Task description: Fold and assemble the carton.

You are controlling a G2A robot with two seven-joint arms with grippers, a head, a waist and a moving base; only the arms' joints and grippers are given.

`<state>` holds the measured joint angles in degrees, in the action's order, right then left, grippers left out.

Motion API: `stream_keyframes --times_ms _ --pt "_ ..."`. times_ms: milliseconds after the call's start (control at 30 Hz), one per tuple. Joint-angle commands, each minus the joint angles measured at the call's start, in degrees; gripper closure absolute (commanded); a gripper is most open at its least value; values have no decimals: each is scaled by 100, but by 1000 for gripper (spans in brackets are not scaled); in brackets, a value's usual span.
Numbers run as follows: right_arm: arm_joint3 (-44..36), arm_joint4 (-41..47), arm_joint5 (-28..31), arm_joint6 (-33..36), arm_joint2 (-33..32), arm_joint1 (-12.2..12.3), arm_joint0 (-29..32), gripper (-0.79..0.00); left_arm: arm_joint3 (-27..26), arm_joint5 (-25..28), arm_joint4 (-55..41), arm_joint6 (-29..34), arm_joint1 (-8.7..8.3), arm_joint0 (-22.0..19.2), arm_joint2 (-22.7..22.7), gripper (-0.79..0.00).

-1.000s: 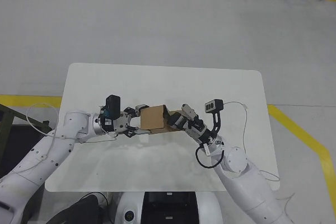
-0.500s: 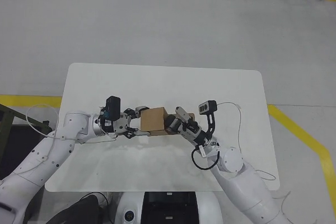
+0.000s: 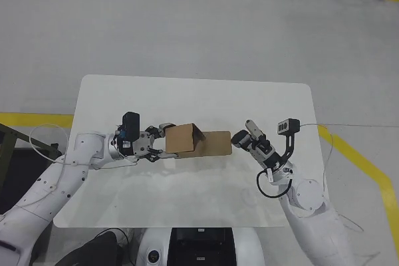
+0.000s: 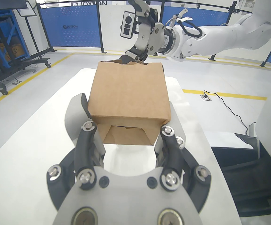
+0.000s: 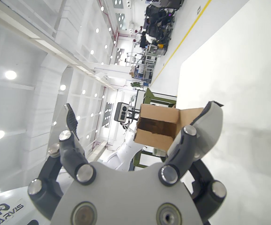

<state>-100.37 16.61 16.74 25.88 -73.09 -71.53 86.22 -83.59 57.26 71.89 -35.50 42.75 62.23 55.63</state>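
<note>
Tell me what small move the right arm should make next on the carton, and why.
Probably bring the right gripper in to the flap sticking out level above the table and lift it toward the open end of the carton. The left gripper grips its other end; the right one is open, apart from it.

Bright, even overhead light floods the white table (image 3: 253, 100), and the carton (image 3: 186, 138) casts only a faint, soft shadow. Round ceiling lamps (image 5: 10, 74) glare in the right wrist view. Both wrist views bow straight lines near their edges.
</note>
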Motion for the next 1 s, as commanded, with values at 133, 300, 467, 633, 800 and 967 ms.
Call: stream_keyframes --times_ms 133,300,467,633,800,967 --pt "-87 388 -64 164 174 -16 209 -785 -29 -17 -21 -33 42 33 57 -428" --pt "112 472 394 -54 540 -105 -57 -785 -80 74 68 63 74 65 41 -409" --pt "317 413 550 -146 752 -161 -306 -785 -122 74 206 101 69 88 -38 -388" --pt "392 415 567 -118 875 -191 -426 -785 -117 74 305 99 53 75 -104 -382" --pt "408 480 578 -103 1058 -234 -536 -785 -114 74 515 109 40 38 -156 -379" --pt "504 534 607 -122 1220 -279 -642 -785 -88 74 634 17 45 10 -176 -379"
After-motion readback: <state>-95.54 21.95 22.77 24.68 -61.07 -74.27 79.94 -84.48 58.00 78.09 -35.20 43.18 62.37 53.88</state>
